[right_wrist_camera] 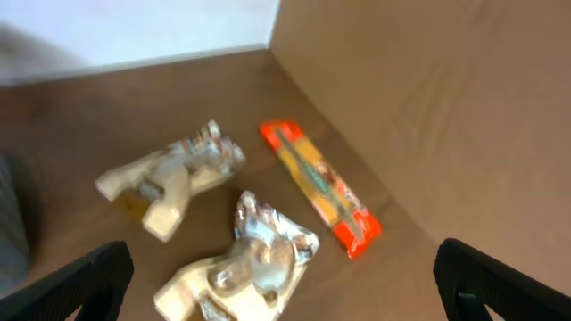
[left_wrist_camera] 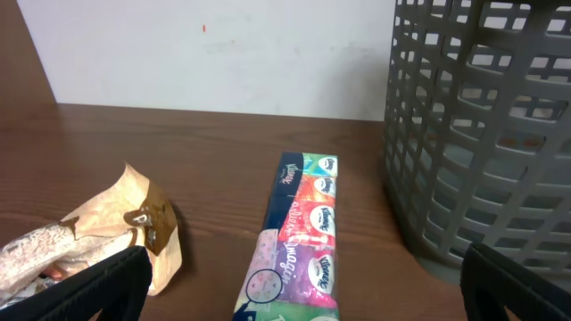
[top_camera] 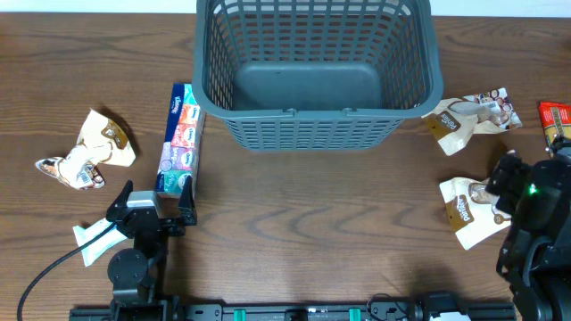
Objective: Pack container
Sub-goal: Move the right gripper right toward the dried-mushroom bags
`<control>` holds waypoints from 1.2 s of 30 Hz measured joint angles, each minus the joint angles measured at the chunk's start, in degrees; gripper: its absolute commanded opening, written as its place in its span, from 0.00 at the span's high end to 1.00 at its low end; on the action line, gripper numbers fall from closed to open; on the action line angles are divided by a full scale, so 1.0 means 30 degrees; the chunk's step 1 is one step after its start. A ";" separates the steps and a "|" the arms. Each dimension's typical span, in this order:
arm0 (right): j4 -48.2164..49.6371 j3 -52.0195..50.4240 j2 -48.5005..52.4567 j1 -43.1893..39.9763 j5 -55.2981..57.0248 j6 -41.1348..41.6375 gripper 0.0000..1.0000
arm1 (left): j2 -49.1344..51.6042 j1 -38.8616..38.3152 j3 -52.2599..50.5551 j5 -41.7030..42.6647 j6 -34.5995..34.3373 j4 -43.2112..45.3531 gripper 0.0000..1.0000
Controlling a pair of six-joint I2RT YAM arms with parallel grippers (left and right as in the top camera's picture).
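Observation:
The dark grey-blue lattice basket (top_camera: 317,67) stands at the back middle of the table, with nothing showing inside it; its side also shows in the left wrist view (left_wrist_camera: 486,134). A long colourful tissue pack (top_camera: 180,138) lies left of it, also in the left wrist view (left_wrist_camera: 299,236). My left gripper (top_camera: 153,203) is open, just in front of the pack's near end. My right gripper (top_camera: 522,192) is open above a cream snack packet (top_camera: 471,209), which lies between its fingers in the right wrist view (right_wrist_camera: 241,263).
A crumpled cream packet (top_camera: 89,152) lies at the left, also in the left wrist view (left_wrist_camera: 98,236). Another cream packet (top_camera: 468,116) lies right of the basket, also in the right wrist view (right_wrist_camera: 169,178). An orange-red bar (top_camera: 555,118) is at the right edge, also in the right wrist view (right_wrist_camera: 319,187). A white scrap (top_camera: 89,239) lies by the left arm.

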 measured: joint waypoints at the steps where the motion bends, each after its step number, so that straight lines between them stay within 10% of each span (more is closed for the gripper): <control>1: 0.0561 0.0007 0.0007 0.0000 0.0109 -0.0160 0.01 | 0.0000 0.0000 0.0000 0.0000 0.0000 -0.0007 0.01; 12: 0.2040 0.0044 0.1690 -0.3053 0.3242 0.5588 0.01 | 0.0000 0.0000 0.0007 0.0000 0.0000 -0.0007 0.01; 25: -0.2994 0.3279 1.2101 -1.3777 -0.8080 0.8502 0.01 | 0.0000 0.0000 0.0007 0.0000 0.0000 -0.0007 0.01; 36: -0.4087 0.5005 1.3580 -1.4324 -1.0907 0.8786 0.01 | 0.0000 0.0000 0.0007 0.0000 0.0000 -0.0007 0.01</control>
